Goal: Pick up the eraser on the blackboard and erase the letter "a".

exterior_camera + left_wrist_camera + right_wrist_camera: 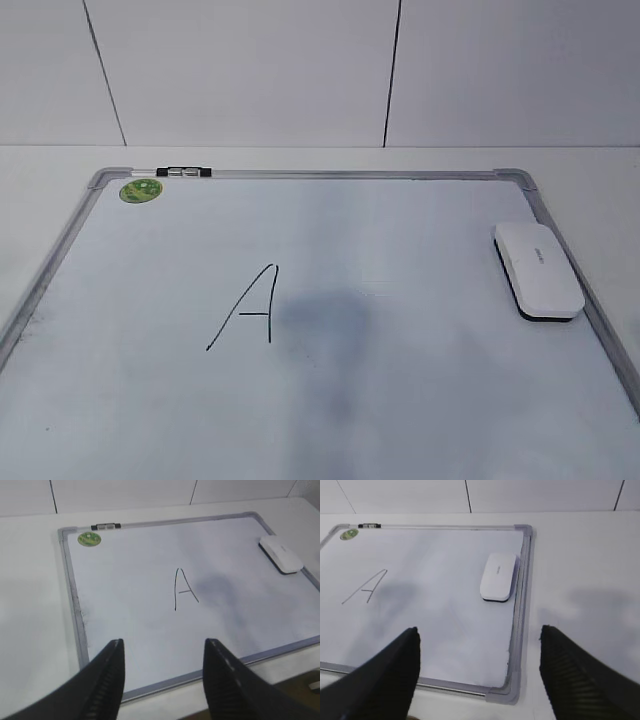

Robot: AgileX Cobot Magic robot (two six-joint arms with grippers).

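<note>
Blackboard lying flat on white table, filling most of frame; silver-grey rim along top, left and right edges. Eraser at right of frame, resting on board surface just beside right rim, black base down. Capital "A" left of centre. Grey shadow immediately right of capital. Green round magnet in upper left corner. Black-and-silver clip on top rim, upper left.

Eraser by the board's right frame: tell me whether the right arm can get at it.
Probably yes: the eraser lies alone on the blackboard, ahead of the open right end effector, nothing between them.
</note>
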